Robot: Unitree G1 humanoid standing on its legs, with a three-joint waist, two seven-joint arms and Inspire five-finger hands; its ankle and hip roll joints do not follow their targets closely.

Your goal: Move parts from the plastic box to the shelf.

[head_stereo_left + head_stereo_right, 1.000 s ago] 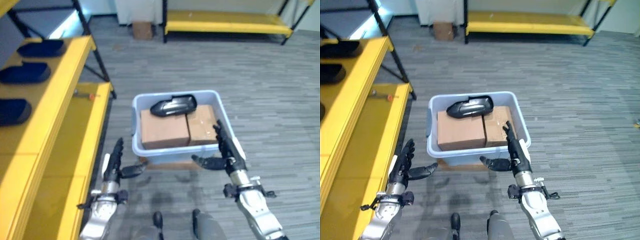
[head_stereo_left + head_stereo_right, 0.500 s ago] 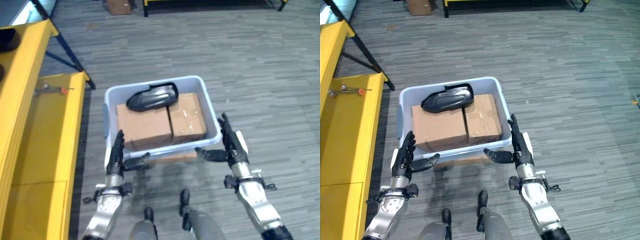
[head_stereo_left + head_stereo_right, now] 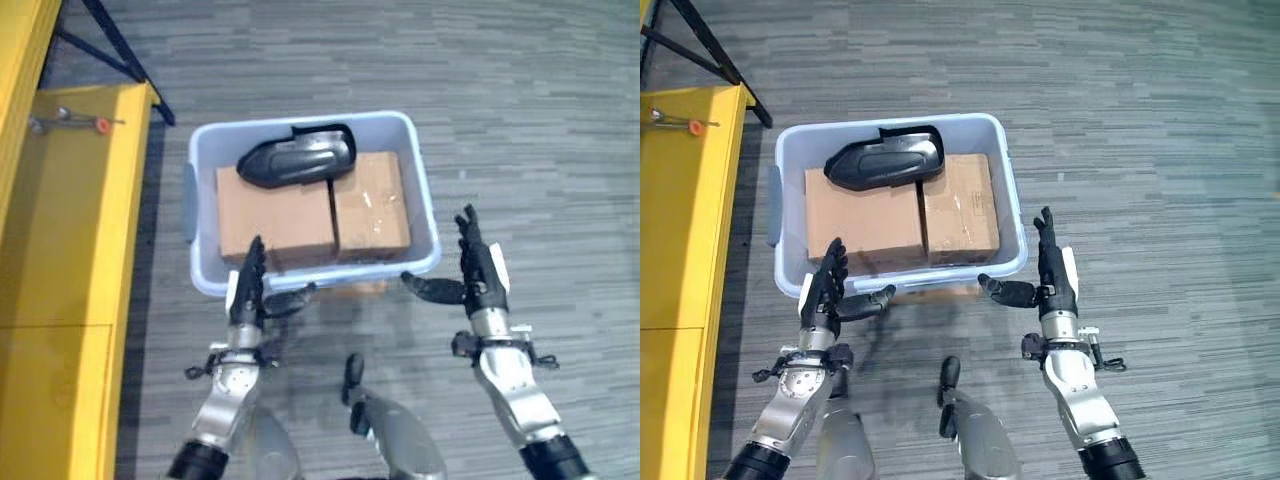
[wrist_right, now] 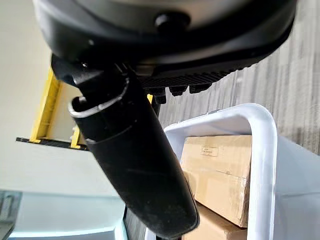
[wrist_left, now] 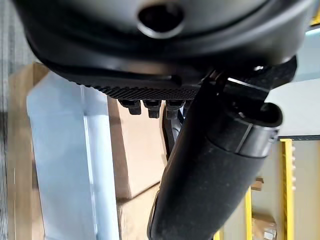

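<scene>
The black part [image 3: 296, 160] lies at the twelve o'clock end of the plastic box [image 3: 424, 205], on top of two cardboard boxes [image 3: 275, 216] that sit side by side and fill the rest of it. My left hand [image 3: 247, 292] is at the box's near wall around seven o'clock and my right hand [image 3: 479, 278] just outside the near corner at five o'clock; both have their fingers straight and thumbs spread, holding nothing. The part looks like a hard moulded shell, glossy, so I judge it stiff, fairly light and a bit slippery. I'd take it across its narrower middle or by the open raised end, with fingers under the edge. The cardboard boxes look rigid but possibly heavier, better taken with a hand on each side. One carton has a small label and tape, but I can't read any writing. The yellow shelf [image 3: 70, 250] runs along nine o'clock.
</scene>
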